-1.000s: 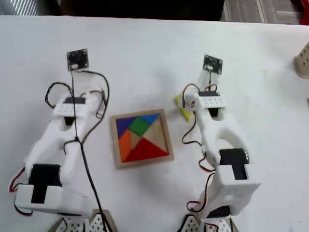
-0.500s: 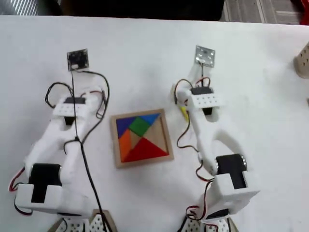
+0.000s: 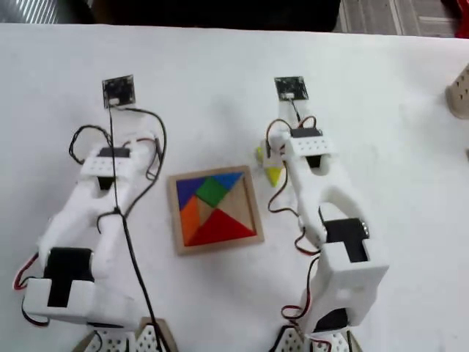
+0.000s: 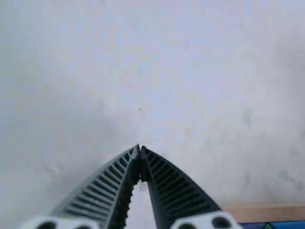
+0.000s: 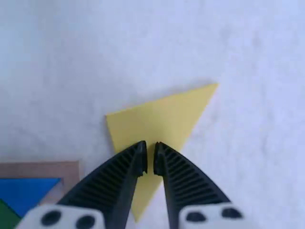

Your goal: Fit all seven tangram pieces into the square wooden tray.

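The square wooden tray (image 3: 220,247) lies mid-table between the two arms, holding blue, green, orange and red pieces (image 3: 222,224). A yellow triangle (image 3: 273,174) lies flat on the white table just right of the tray's far right corner, tucked beside the right arm (image 3: 311,150). In the right wrist view my right gripper (image 5: 149,149) hangs shut over the yellow triangle (image 5: 157,119), its tips on the near part, with the tray corner (image 5: 43,167) close by. My left gripper (image 4: 139,151) is shut on nothing above bare table left of the tray edge (image 4: 267,210).
A pale wooden object (image 3: 460,92) stands at the table's right edge. Black cables (image 3: 135,242) trail along the left arm (image 3: 110,161). A dark strip runs beyond the table's far edge.
The right arm has swung left toward the tray, and the yellow triangle has shifted slightly left with it. The left arm has not moved.
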`<action>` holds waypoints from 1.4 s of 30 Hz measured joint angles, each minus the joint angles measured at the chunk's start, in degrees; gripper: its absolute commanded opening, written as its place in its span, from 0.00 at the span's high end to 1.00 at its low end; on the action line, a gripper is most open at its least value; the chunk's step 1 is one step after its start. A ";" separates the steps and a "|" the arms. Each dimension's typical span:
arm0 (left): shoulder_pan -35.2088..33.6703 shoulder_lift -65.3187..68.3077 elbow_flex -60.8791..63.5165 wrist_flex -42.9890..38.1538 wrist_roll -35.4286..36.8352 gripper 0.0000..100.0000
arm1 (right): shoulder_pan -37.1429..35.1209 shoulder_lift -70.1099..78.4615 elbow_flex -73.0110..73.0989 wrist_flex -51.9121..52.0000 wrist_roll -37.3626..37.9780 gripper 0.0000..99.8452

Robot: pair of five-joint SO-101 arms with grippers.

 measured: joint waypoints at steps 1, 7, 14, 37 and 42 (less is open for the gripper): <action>0.00 0.00 0.00 0.00 0.00 0.98 | 0.35 0.00 0.00 0.88 0.88 0.98; 0.00 0.00 0.00 0.00 0.00 0.98 | 3.60 -0.09 -0.44 5.36 7.21 0.98; 0.00 0.00 0.00 0.00 0.00 0.98 | 8.26 0.09 -0.44 8.44 13.71 0.98; 0.62 0.00 0.00 0.00 0.00 0.98 | -3.25 3.69 -2.46 -2.90 -2.73 0.98; 0.62 0.00 0.00 0.00 0.00 0.98 | 0.09 3.69 -2.55 1.85 3.34 0.98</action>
